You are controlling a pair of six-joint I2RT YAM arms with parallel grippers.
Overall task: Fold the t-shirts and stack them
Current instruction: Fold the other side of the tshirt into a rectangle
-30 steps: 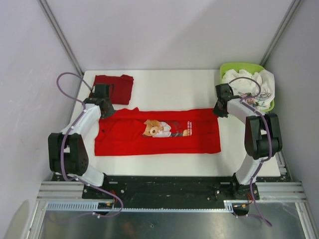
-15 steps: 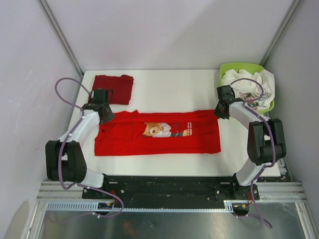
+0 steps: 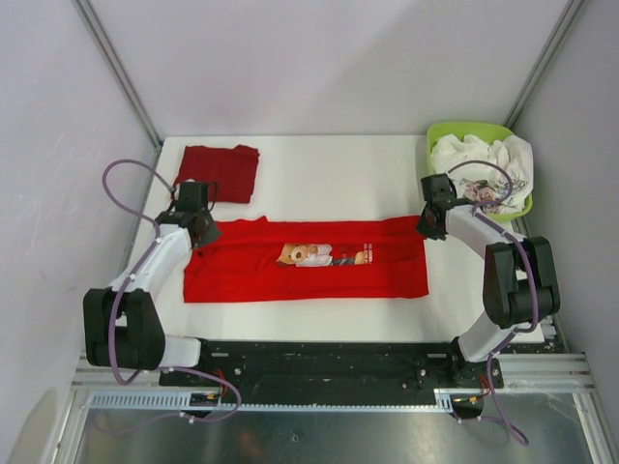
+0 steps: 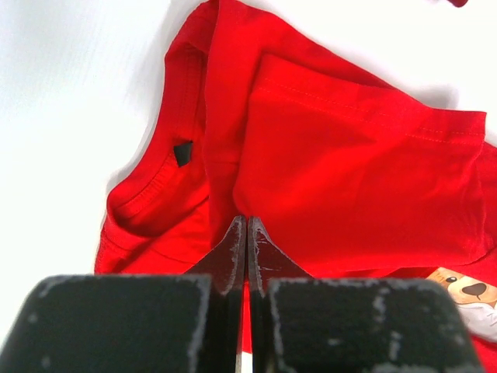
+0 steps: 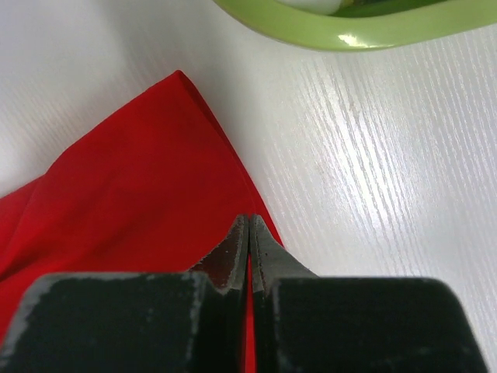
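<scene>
The bright red t-shirt (image 3: 309, 278) with the cartoon bear (image 3: 309, 254) lies spread across the middle of the table, its far strip folded over toward me. My left gripper (image 3: 200, 235) is shut on its far-left edge by the collar (image 4: 155, 194); in the left wrist view the jaws (image 4: 247, 221) pinch red cloth (image 4: 349, 179). My right gripper (image 3: 428, 227) is shut on the far-right corner, and the right wrist view shows its tips (image 5: 248, 220) closed on the cloth's edge (image 5: 132, 194). The darker red t-shirt (image 3: 220, 172) lies folded at the far left.
A lime-green basket (image 3: 455, 130) holding white cloth (image 3: 484, 159) stands at the far right corner; its rim shows in the right wrist view (image 5: 349, 35). White table (image 3: 329, 174) lies bare beyond the shirt. Enclosure walls stand on both sides.
Both grippers have moved toward the near edge, drawing the shirt's far edge with them. The fold has grown and covers the upper part of the bear print.
</scene>
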